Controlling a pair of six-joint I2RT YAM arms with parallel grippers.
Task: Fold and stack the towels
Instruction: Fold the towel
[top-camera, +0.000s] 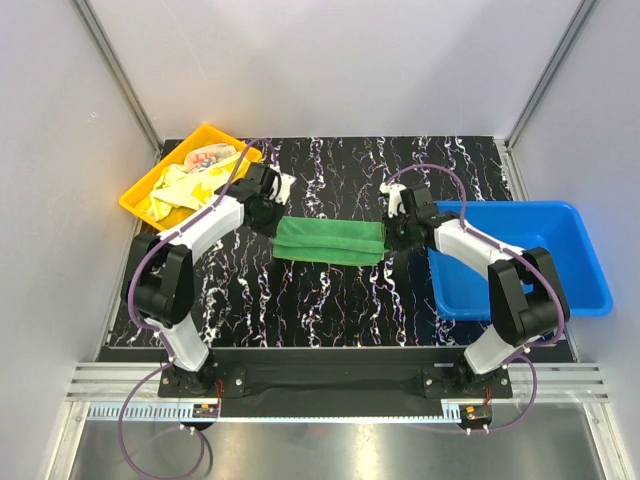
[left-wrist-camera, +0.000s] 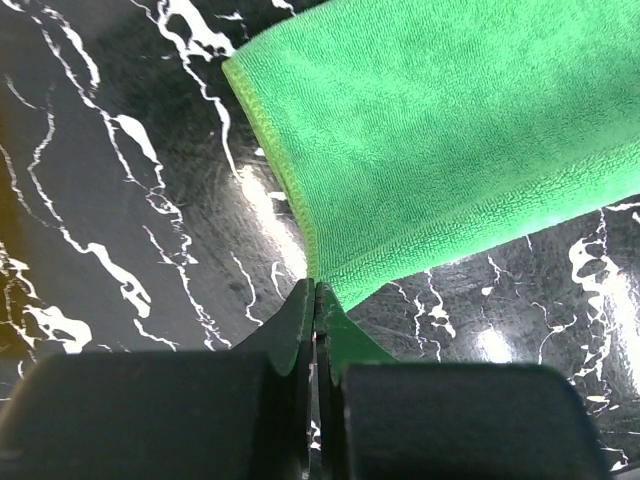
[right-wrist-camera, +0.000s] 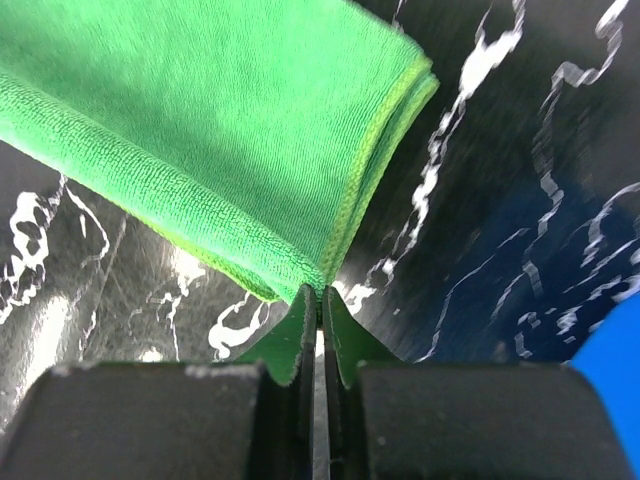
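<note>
Green towel (top-camera: 330, 241) sits folded into a long band at the middle of the table (top-camera: 330, 305), its long axis running left to right, one short end toward each arm. From above, the arms hide how the ends are held. The wrist cameras show it: the left claw (left-wrist-camera: 315, 300) is clenched on the near left corner, and the right claw (right-wrist-camera: 320, 300) is clenched on the near right corner, where two stitched layers lie one on the other. Only the overhead view takes in the rest. A yellow patterned towel (top-camera: 180, 190) and a white printed towel (top-camera: 210, 155) lie crumpled in the yellow tray (top-camera: 135, 197) at the far left. The blue bin (top-camera: 560, 260) stands on the right.
</note>
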